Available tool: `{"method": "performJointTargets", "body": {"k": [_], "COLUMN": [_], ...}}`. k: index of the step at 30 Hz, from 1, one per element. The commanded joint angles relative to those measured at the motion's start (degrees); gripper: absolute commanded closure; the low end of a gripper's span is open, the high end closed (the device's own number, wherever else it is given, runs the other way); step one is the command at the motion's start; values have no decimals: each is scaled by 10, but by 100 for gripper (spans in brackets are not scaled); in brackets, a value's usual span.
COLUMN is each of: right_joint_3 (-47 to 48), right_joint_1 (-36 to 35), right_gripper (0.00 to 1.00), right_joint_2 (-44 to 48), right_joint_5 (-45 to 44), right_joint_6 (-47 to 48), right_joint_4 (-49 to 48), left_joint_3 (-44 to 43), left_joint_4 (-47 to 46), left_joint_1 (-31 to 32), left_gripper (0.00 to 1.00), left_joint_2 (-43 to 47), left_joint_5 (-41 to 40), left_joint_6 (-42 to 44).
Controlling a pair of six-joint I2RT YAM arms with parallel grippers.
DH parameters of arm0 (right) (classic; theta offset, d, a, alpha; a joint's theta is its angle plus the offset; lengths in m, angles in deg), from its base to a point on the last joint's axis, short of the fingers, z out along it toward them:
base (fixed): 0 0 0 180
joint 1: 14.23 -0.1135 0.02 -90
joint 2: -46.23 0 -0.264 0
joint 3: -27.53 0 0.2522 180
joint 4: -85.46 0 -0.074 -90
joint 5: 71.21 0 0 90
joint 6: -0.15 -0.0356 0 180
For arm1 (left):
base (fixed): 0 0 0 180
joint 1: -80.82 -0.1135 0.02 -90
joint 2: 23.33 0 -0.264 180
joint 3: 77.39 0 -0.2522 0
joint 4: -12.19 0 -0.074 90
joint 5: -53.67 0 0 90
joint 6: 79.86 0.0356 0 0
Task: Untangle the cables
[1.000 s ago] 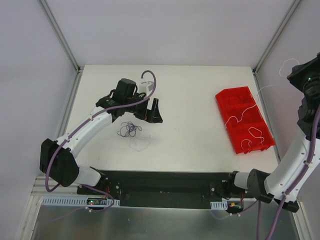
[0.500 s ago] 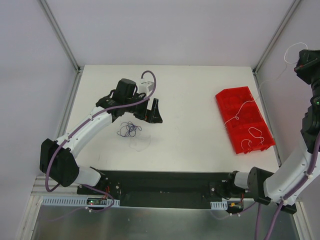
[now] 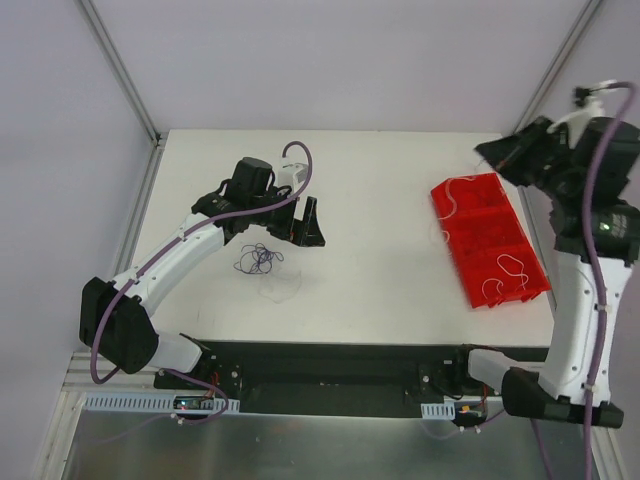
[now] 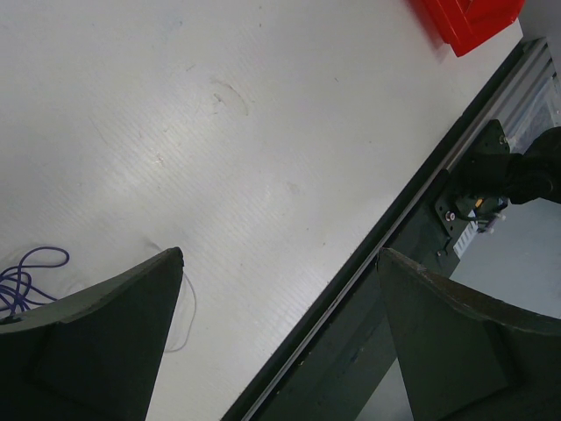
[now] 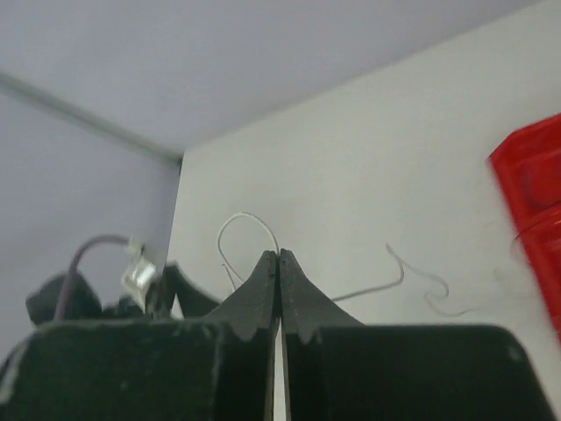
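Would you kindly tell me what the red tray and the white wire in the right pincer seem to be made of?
The red tray: probably moulded plastic, glossy and uniformly coloured, with formed compartments. The white wire: a thin flexible strand, likely plastic-insulated given its springy curls; too fine to confirm.

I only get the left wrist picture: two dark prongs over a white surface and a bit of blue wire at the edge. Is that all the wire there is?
Observer: No. White wires lie in a red tray on the right side.
Operator: What is the other arm doing?
Observer: The right hand, up in the air near that tray, is shut on a thin white wire.
Operator: And my blue bit?
Observer: It is the edge of a small purple tangle lying beside the left hand.
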State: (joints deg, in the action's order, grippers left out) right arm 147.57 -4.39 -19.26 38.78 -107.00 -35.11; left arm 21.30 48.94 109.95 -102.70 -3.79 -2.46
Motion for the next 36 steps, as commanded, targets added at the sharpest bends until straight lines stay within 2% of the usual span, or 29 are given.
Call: {"method": "performJointTargets", "body": {"k": [1, 4, 7, 12, 15, 18, 24, 29, 33, 36], "right_joint_3": [-99, -174, -257, -305, -331, -334, -342, -307, -241, -253], "right_joint_1": [-146, -211, -224, -229, -230, -242, -297, -348, -383, -407], "right_gripper": [99, 99, 99, 99, 99, 99, 99, 97, 96, 95], "right_joint_2": [6, 33, 62, 59, 41, -13, -143, -265, -359, -381], "right_joint_5": [105, 117, 131, 59, 47, 14, -33, -65, -135, -145], "right_joint_6": [34, 27, -1, 31, 52, 69, 79, 91, 120, 129], "right_joint_4": [-47, -75, -122, -48, -43, -20, -72, -109, -53, -63], "left_joint_3": [-8, -8, -8, -7, -7, -7, -6, -6, -6, -7], "left_joint_4": [-7, -7, -7, -7, -6, -7, -7, -6, -7, -7], "left_joint_1": [-5, -5, -5, -5, -5, -5, -5, -5, -5, -6], "left_gripper": [9, 9, 9, 9, 9, 9, 9, 9, 9, 9], "left_joint_2": [12, 12, 12, 9, 7, 7, 5, 8, 9, 11], "left_joint_5": [7, 6, 3, -6, -8, -7, -12, -15, -16, -18], "left_joint_6": [3, 4, 6, 7, 8, 8, 10, 11, 12, 13]}}
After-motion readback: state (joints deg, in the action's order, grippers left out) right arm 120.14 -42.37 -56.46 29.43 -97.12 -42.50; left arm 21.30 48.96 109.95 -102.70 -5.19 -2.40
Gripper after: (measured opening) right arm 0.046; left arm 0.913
